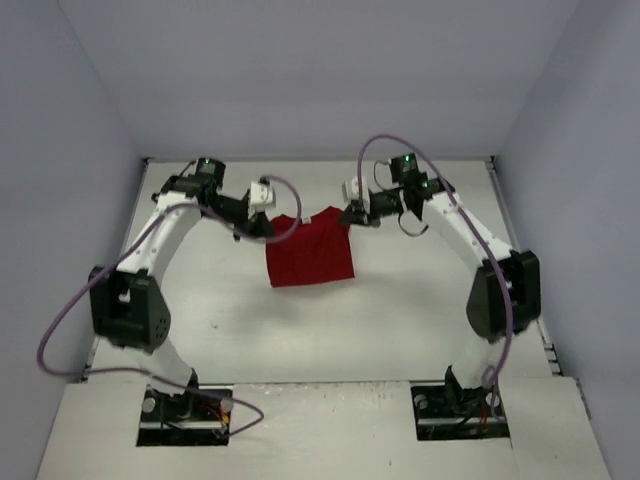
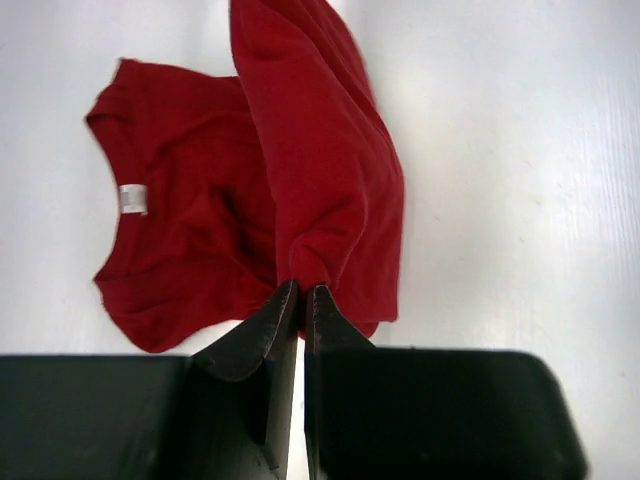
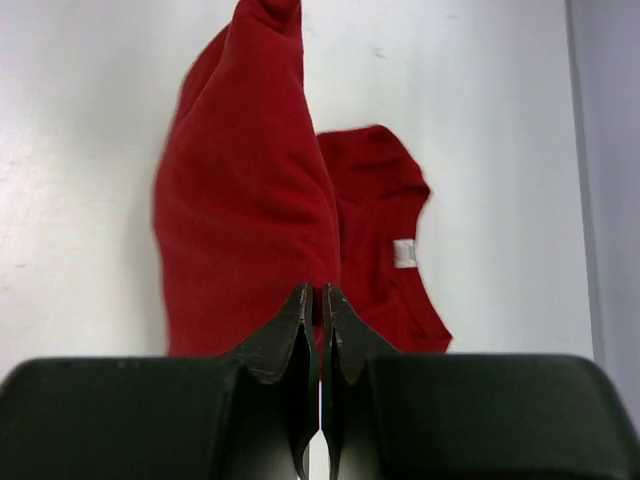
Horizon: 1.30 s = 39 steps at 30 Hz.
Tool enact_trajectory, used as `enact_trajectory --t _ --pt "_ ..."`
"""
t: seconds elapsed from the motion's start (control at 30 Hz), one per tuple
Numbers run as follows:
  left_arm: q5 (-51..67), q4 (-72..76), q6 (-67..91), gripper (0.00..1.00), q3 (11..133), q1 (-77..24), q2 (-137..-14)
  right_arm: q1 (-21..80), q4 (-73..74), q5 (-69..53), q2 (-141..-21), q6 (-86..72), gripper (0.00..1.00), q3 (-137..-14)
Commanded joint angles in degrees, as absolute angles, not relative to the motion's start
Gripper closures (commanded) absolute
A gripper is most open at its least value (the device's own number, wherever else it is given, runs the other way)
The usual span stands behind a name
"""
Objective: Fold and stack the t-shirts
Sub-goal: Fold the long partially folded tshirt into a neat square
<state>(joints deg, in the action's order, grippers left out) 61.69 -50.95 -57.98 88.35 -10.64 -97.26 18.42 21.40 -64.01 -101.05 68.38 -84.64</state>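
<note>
L fingers (image 2: 265, 340), R fingers (image 3: 285, 335) clamp t-shirt (image 1: 310, 255); arms stretched fwd.

You see your right gripper (image 3: 321, 296) pinched tight on the dark red t-shirt (image 3: 240, 210). A lifted fold stretches toward 12 o'clock. The white neck tag (image 3: 404, 253) sits at 3 o'clock, over the white table (image 3: 480, 100).

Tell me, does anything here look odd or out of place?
Nothing is torn or spilled. The dark red t-shirt simply hangs bunched between the left gripper and right gripper, each pinching an edge, while its collar half is held up off the table.
</note>
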Motion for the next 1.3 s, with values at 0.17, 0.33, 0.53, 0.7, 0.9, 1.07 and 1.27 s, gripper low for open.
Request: enact_trajectory --t 0.17,0.33,0.53,0.7,0.9,1.07,1.27 --pt "64.4 -51.2 -35.8 1.00 118.8 -8.9 -125.9 13.3 20.6 -72.1 -127.2 53.3 1.00 -110.0" --pt "61.9 -51.2 -32.9 1.00 128.1 -7.7 -135.6 12.7 20.6 -72.2 -135.8 49.4 1.00 -116.5" --pt "59.0 -49.0 -25.8 1.00 135.4 -5.8 -143.2 12.6 20.5 -72.6 -142.9 45.0 1.00 -122.9" --pt "55.1 -44.8 -19.4 0.70 136.3 -4.4 -143.8 12.5 20.4 -71.3 -144.1 42.1 0.61 -128.0" --pt "46.5 -41.0 -14.3 0.23 138.9 -3.3 -137.4 11.9 20.2 -68.8 -137.5 37.9 0.40 -131.7" --pt "40.0 -40.9 -8.7 0.03 142.6 -2.8 -130.2 11.8 20.2 -64.8 -128.8 31.2 0.41 -130.9" --pt "43.3 -41.0 -9.0 0.03 127.9 -7.0 -116.5 11.6 20.3 -59.5 -114.5 20.8 0.42 -114.3"
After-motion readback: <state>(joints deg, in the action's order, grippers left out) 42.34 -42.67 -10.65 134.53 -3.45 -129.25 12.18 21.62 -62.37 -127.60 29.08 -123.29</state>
